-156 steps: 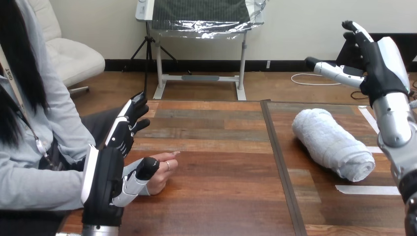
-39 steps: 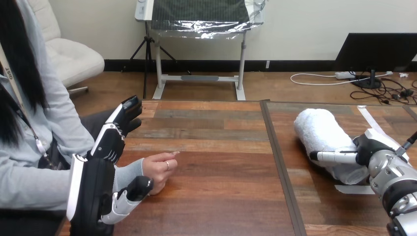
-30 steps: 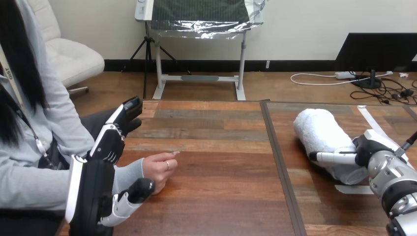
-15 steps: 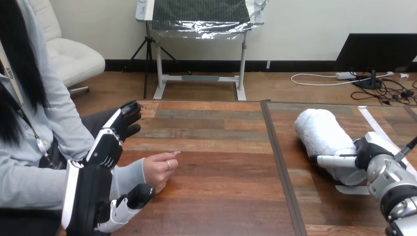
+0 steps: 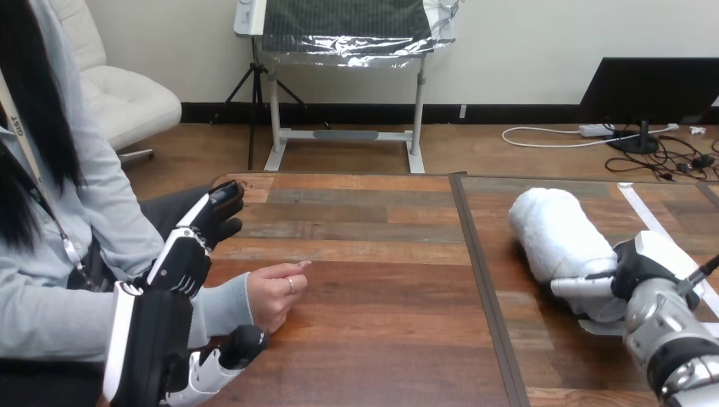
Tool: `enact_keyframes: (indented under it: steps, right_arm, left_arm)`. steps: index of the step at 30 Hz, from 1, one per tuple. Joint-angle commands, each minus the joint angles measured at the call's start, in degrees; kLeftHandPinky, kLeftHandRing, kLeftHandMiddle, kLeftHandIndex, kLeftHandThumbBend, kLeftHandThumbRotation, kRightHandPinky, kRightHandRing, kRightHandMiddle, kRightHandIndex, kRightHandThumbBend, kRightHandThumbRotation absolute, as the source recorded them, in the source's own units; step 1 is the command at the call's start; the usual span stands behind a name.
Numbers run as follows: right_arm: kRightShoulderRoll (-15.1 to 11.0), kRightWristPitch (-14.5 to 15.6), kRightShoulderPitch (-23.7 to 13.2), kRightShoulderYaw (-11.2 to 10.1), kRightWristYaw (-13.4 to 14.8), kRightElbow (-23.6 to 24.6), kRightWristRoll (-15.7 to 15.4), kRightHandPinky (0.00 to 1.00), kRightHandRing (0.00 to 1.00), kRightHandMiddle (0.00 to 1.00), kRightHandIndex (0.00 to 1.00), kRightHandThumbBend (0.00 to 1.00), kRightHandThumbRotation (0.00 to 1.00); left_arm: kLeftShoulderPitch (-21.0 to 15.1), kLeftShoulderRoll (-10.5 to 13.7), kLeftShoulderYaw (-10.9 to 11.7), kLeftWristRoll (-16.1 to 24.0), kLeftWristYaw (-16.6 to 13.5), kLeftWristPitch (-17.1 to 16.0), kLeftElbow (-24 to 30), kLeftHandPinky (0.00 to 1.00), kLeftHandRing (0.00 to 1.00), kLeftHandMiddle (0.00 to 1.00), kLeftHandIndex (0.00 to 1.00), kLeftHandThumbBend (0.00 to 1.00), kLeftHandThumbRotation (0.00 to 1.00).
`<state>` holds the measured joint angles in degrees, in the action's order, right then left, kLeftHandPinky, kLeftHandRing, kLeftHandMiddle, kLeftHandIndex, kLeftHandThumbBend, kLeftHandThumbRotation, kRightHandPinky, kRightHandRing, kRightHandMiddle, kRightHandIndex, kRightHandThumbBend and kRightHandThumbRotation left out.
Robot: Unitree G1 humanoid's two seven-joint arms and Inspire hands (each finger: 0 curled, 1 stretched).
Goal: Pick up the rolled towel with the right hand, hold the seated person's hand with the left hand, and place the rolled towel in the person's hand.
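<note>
In the head view you see a brown table (image 5: 373, 339) made of smooth wood planks, with a dark seam (image 5: 482, 280) running down it. The rolled towel (image 5: 560, 233) lies on the table, right of the seam. It is white and fluffy, shaped like a fat log. Your right hand (image 5: 638, 264), black with a hard white shell, is at the towel's near end, and its thumb lies across the soft roll. You cannot tell if it has hold of the towel.

Left of the seam, the person's hand (image 5: 275, 292) rests on the wood, loosely curled. Your left hand (image 5: 153, 339) is open at the person's wrist. Its fingers (image 5: 182, 254) slant upward, nearly straight, above the far side of the grey sleeve, and its thumb sits on the near side. It grips nothing.
</note>
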<state>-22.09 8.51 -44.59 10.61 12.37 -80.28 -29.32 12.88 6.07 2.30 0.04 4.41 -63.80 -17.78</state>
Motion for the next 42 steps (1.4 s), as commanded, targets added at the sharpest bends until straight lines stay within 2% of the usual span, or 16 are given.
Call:
enact_keyframes:
  steps: [1,5,10,15,28,38,42]
  right_arm:
    - [0.7,-0.3,0.3,0.1,1.4,0.6,-0.2,0.25,0.59,0.66,0.67,0.94,0.07]
    - [0.5,-1.2,0.7,-0.2,2.0,0.6,-0.1,0.30,0.56,0.63,0.64,0.93,0.03]
    - [0.5,-1.9,0.9,-1.7,2.4,0.7,1.4,0.36,0.54,0.61,0.60,0.90,0.01]
    - [0.4,-2.8,1.2,-2.0,3.6,0.7,1.6,0.37,0.53,0.60,0.58,0.85,0.00]
    - [0.1,-4.5,1.3,-3.4,3.9,0.8,2.6,0.41,0.54,0.58,0.53,0.79,0.00]
    - [0.4,-6.7,1.3,-5.4,5.0,1.0,4.5,0.44,0.54,0.57,0.52,0.85,0.00]
    - [0.7,-8.5,1.3,-6.5,5.9,1.3,5.6,0.45,0.55,0.58,0.52,0.88,0.00]
  left_arm:
    - [-1.6,0.4,-0.2,-0.9,0.3,0.2,3.3,0.82,0.86,0.87,0.84,1.00,0.78]
    - [-1.5,0.4,-0.2,-1.0,0.4,0.0,3.4,0.82,0.86,0.87,0.84,1.00,0.78]
    - [-1.2,0.4,-0.3,-1.2,0.6,0.3,3.8,0.82,0.86,0.87,0.84,1.00,0.78]
    - [-1.4,0.4,-0.2,-1.2,0.8,0.0,3.3,0.82,0.87,0.87,0.84,1.00,0.78]
    - [-1.3,0.5,-0.2,-0.8,1.2,0.6,3.5,0.82,0.86,0.86,0.84,1.00,0.78]
    - [-1.5,0.6,0.0,-0.4,1.5,0.5,3.0,0.82,0.87,0.87,0.84,1.00,0.78]
    - [-1.7,0.7,0.0,-0.2,1.6,0.3,2.6,0.82,0.87,0.87,0.84,1.00,0.79]
